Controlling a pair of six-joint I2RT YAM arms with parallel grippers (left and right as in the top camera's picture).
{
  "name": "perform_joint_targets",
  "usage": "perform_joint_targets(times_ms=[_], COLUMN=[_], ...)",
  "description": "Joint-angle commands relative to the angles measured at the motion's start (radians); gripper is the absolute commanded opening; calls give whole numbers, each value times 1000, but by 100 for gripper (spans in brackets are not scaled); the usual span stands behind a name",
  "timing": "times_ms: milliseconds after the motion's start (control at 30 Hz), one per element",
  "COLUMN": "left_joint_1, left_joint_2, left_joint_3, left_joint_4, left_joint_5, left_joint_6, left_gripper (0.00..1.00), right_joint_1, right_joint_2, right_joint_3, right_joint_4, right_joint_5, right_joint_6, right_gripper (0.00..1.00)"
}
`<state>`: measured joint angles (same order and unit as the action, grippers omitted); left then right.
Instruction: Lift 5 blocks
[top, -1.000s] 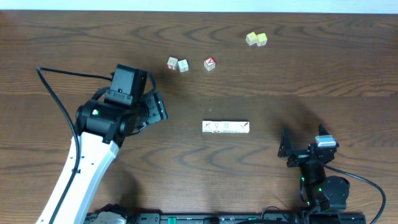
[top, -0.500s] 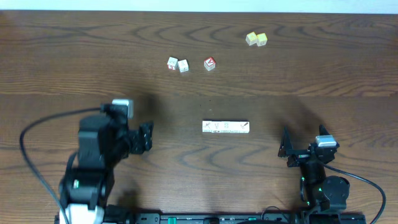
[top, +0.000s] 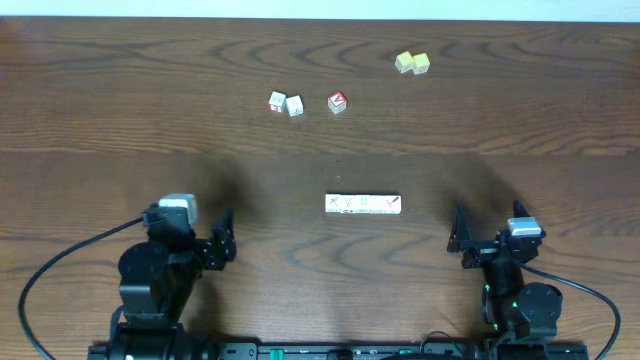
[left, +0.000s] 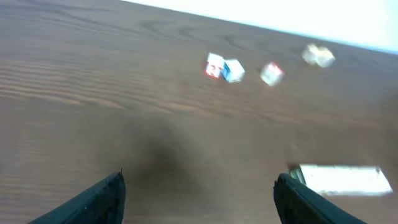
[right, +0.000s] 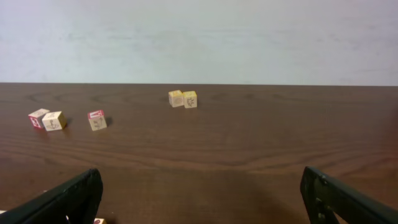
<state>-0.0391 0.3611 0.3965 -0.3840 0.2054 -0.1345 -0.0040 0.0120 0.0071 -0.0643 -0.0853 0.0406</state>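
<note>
Several whitish blocks lie side by side in a short row (top: 363, 204) at the table's middle; the left wrist view shows that row (left: 341, 179) just beyond my right fingertip. Two more whitish cubes (top: 277, 102) (top: 295, 105) sit farther back, and one of them (left: 234, 70) shows a blue side. My left gripper (top: 200, 228) (left: 199, 193) hangs open near the front left edge with nothing between its fingers. My right gripper (top: 487, 225) (right: 199, 193) is open and empty at the front right. Both grippers are well short of every block.
A cube with a red face (top: 337, 101) (right: 96, 119) sits just right of the two back cubes. Two pale yellow cubes (top: 412, 63) (right: 183, 99) touch each other at the back right. The dark wooden table (top: 120, 120) ends at a white wall behind.
My left arm has drawn back from the table's mid-left to the front edge, its gripper still open. The right arm and all cubes have stayed put.
</note>
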Motion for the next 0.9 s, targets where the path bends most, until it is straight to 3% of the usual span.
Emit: perform_joint_targets(times_ms=[0,300,600,867], left_joint_1=[6,29,90,90], left_joint_2=[-55,-209,-344,-360], left_joint_3=[-53,-296,-393,-393], left_joint_4=[59,309,320,324], left_joint_5=[-103,-101,-102,-102], left_joint_6=[-81,-98,-111,12], left_gripper=[77,77,77,77], right_joint_1=[1,1,1,1], right_joint_2=[-6,-6,-6,-6], right_joint_3=[-2,-2,-2,-2], right_joint_4=[-5,-5,-5,-5], right_joint_5=[6,6,6,6], right_joint_6=[6,6,6,6], right_gripper=[99,99,99,99])
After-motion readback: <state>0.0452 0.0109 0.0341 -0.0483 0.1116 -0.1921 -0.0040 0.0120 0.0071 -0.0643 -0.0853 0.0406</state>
